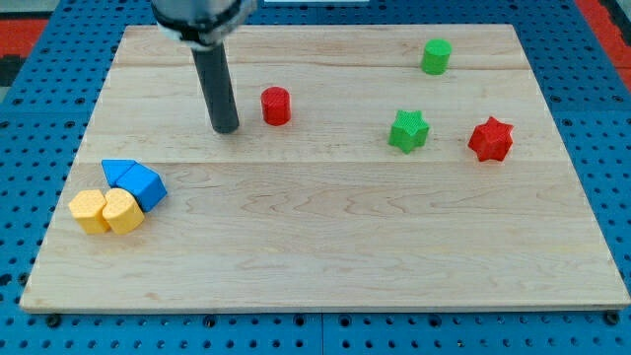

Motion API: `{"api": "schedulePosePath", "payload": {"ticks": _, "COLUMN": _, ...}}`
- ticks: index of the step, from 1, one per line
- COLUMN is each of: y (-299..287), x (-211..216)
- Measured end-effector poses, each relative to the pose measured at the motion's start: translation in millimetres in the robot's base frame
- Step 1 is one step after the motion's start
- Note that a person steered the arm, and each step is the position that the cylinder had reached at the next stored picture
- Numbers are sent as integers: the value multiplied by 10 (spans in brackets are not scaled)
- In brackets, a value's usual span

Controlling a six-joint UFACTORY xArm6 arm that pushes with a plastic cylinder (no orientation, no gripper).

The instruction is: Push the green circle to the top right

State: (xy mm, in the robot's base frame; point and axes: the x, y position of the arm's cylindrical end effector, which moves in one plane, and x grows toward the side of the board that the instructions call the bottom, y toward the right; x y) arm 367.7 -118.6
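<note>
The green circle (436, 56), a short green cylinder, stands near the view's top right on the wooden board (325, 247). My tip (227, 128) rests on the board at the upper left, far to the left of the green circle and just left of a red cylinder (276, 106). A green star (408, 130) lies below the green circle, with a red star (491, 139) to its right.
At the view's left, a blue triangle (115, 172) and a blue block (144, 186) sit against two yellow blocks, one a hexagon (89, 211) and one rounded (122, 210). A blue pegboard (592, 59) surrounds the board.
</note>
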Motion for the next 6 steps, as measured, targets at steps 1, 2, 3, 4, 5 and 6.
{"api": "schedulePosePath", "payload": {"ticks": 1, "y": -205, "x": -376}}
{"api": "schedulePosePath", "payload": {"ticks": 2, "y": 538, "x": -392}}
{"api": "schedulePosePath", "payload": {"ticks": 3, "y": 1071, "x": -86}}
{"api": "schedulePosePath", "payload": {"ticks": 4, "y": 920, "x": -204}}
{"api": "schedulePosePath", "payload": {"ticks": 5, "y": 847, "x": -281}}
{"api": "schedulePosePath", "payload": {"ticks": 6, "y": 1142, "x": -701}}
